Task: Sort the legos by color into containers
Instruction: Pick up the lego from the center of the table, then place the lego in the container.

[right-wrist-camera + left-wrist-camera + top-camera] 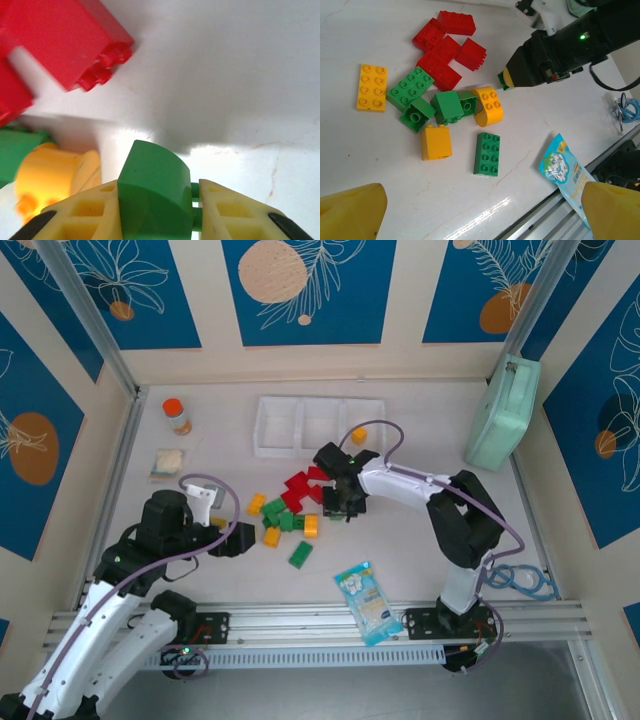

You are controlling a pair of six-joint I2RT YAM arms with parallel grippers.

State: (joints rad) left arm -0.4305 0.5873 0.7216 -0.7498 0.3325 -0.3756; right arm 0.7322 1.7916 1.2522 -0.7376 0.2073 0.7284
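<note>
Green brick (pixel 152 190) sits pinched tight in the right gripper (pixel 156 220) at the right edge of the scattered legos (pixel 285 512) (red, green, yellow), which lie nearer than the white containers (pixel 318 452). Left gripper (pixel 480 212) gapes wide, left of them.

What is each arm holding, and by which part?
Jaws of the right gripper pinch a green curved lego by opposite sides; the left gripper holds nothing.

Red legos (pixel 445 50) cluster at the far side of a loose pile on the desk (pixel 380 175). Green legos (pixel 410 87) and yellow-orange legos (pixel 436 142) lie just beside them, some studs-up, some tipped. One curved green lego (pixel 152 195) is pinched in the right gripper (pixel 160 212). Three joined white containers (pixel 301 426) sit beyond the pile, with a lone yellow lego (pixel 359 435) inside the right one.
</note>
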